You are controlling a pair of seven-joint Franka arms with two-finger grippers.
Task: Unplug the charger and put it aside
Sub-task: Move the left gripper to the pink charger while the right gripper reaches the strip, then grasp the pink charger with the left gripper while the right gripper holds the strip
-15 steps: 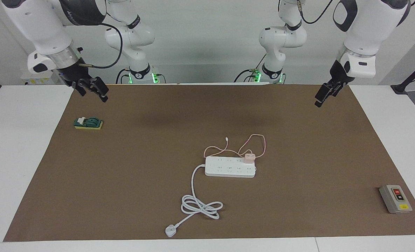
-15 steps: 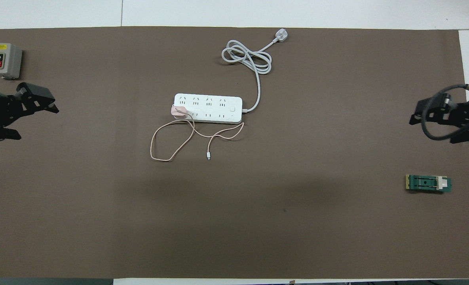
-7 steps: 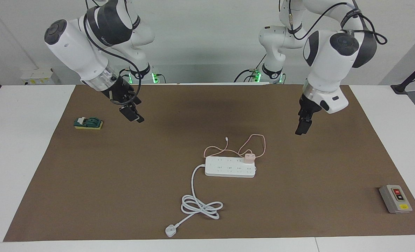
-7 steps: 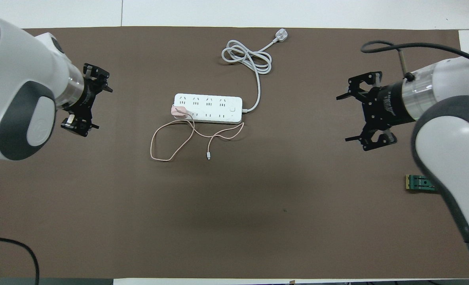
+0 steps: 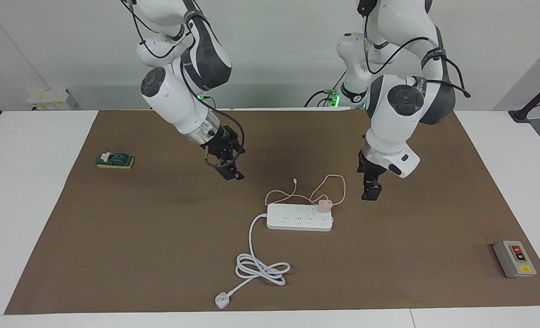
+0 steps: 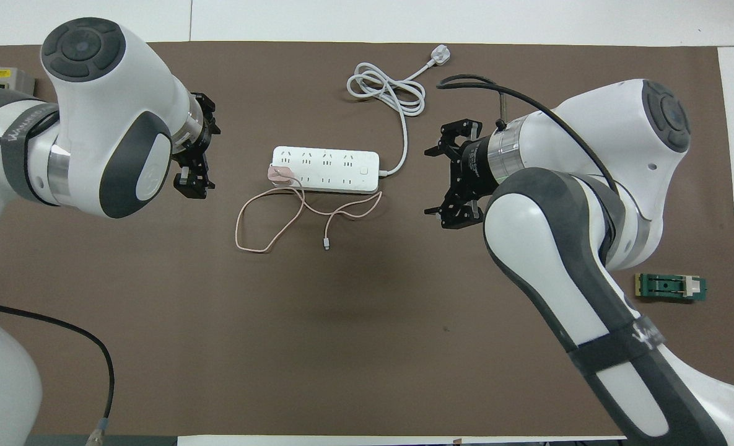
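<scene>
Left gripper [image 5: 370, 193] [image 6: 196, 155]: fingers spread apart, holding nothing; it hangs in the air over the brown mat, off the power strip's end toward the left arm's side, apart from the charger.
Right gripper [image 5: 230, 169] [image 6: 444, 183]: fingers spread wide, holding nothing; it hangs over the mat off the strip's other end, near where the thick white cord leaves it.
Charger [image 5: 324, 206] [image 6: 278, 174]: small pale pink cube, still plugged into the power strip at the socket on the end toward the left arm, on the row nearer the robots.
Charger cable [image 5: 331, 182] [image 6: 261, 226]: thin and pink, lying in loose loops on the mat on the robots' side of the strip, its free tip resting on the mat.
Power strip [image 5: 300, 217] [image 6: 326, 168]: white, flat on the mat near the middle of the counter.
White cord [image 5: 260, 266] [image 6: 388, 93]: coiled farther from the robots than the strip, ending in a white plug.
Switch box [image 5: 514, 258] [image 6: 6, 77]: grey, at the left arm's end of the mat.
Green part [image 5: 115, 160] [image 6: 671, 287]: at the right arm's end.
Mat [image 5: 160, 237] [image 6: 367, 347]: brown, covering the white counter [image 5: 23, 182].
</scene>
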